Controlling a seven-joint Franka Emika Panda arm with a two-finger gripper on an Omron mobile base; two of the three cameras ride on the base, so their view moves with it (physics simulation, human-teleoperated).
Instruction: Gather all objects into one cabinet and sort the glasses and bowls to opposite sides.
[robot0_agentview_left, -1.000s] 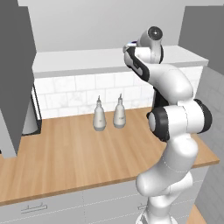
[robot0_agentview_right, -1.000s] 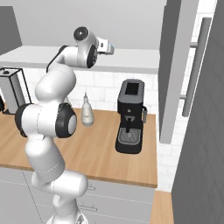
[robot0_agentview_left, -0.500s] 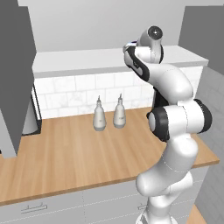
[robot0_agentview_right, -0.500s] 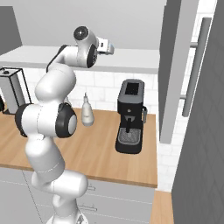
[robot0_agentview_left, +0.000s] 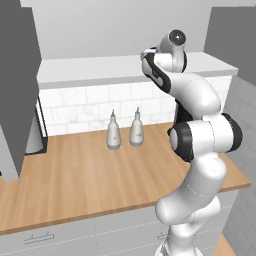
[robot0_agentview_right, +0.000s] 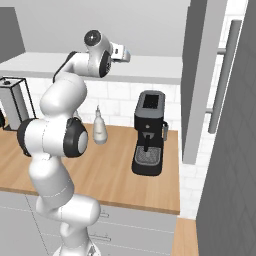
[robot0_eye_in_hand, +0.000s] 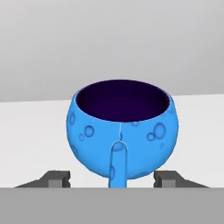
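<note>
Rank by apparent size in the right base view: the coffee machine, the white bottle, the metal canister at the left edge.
1. Coffee machine, clearly largest.
2. Metal canister, partly cut off by the frame, so this rank is unsure.
3. White bottle, smallest, in full view just right of the arm.

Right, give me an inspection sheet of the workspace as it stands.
Surface: white cabinet floor under the bowl; wooden counter below.
Job's things: blue bowl, upright, dark inside, standing on the cabinet floor, with a handle-like stub facing the camera.
Clutter: two white bottles side by side on the counter; coffee machine against the tiled wall; a metal appliance at the counter's far left.
Gripper: gripper raised at cabinet height, fingertips either side of the bowl's base; whether they touch it cannot be told.
Cables: nothing seen.
Surroundings: white tiled backsplash, grey drawer fronts under the counter.
</note>
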